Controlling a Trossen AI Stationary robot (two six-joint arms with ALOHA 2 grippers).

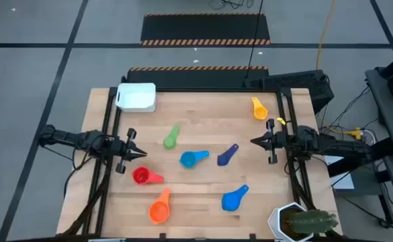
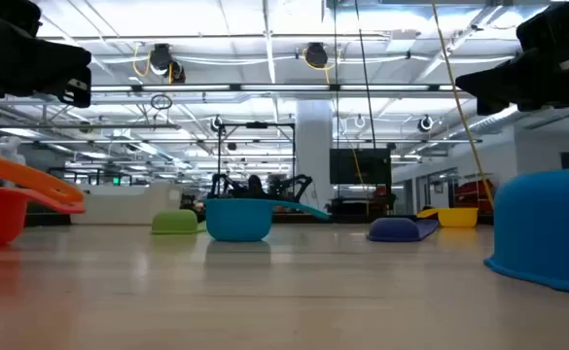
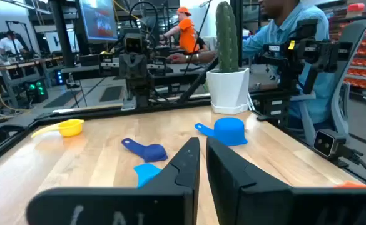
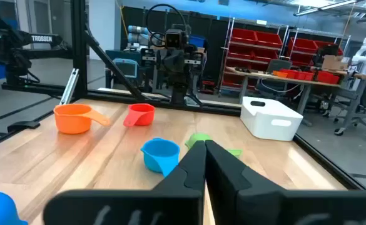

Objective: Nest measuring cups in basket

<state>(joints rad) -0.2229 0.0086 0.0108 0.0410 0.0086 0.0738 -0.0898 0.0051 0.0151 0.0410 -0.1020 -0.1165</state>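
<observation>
- The blue cup [image 2: 547, 228] sits nearest the low camera, on the table [image 1: 203, 208] well toward the front edge, near the cactus pot [image 1: 297, 222].
- The orange cup [image 1: 160, 208] and red cup [image 1: 141, 176] lie front-left; the light blue cup [image 1: 193, 158] and navy cup [image 1: 227, 154] are mid-table, the green cup [image 1: 171, 138] just behind them, and the yellow cup [image 1: 259, 108] far back on the right.
- I count seven cups lying loose.
- The basket [image 1: 137, 97] stands at the back-left corner, apart from every cup, and looks empty.
- The left gripper [image 1: 142, 154] hovers at the left side, just behind the red cup, fingers pressed nearly together with only a slit between them, holding nothing.
- The right gripper [image 1: 253, 142] hovers at the right side, near the navy cup, fingers pressed together and empty.
- Judgement: no cup is placed, so the task stands at its very start.
- The next move calls for spreading one gripper, lowering it over a nearby cup's rim or handle, pinching, then carrying it to the basket. Starting with the biggest cup would let the others nest inside.
</observation>
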